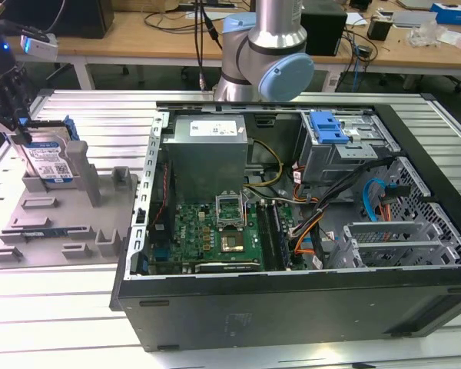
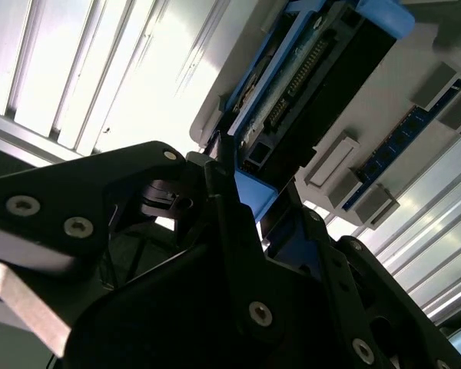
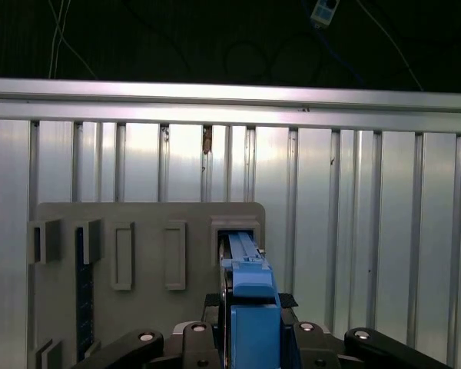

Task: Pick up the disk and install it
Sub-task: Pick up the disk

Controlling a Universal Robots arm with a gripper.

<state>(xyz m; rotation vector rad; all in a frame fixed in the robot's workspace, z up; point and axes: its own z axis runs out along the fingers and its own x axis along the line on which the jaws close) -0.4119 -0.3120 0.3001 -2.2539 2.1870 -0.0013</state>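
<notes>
Gripping the disk (image 1: 52, 160) by its blue carrier, my gripper (image 1: 20, 132) is clamped tight. The disk stands upright in the grey fixture (image 1: 61, 221).

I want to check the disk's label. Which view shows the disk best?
The exterior view: the disk stands upright in the grey holder, label facing the camera. The second wrist view shows its connector edge; the first wrist view, its blue carrier edge-on.

Exterior view high, wide; wrist views hug disk (image 2: 315, 84) (image 3: 250, 307).
</notes>
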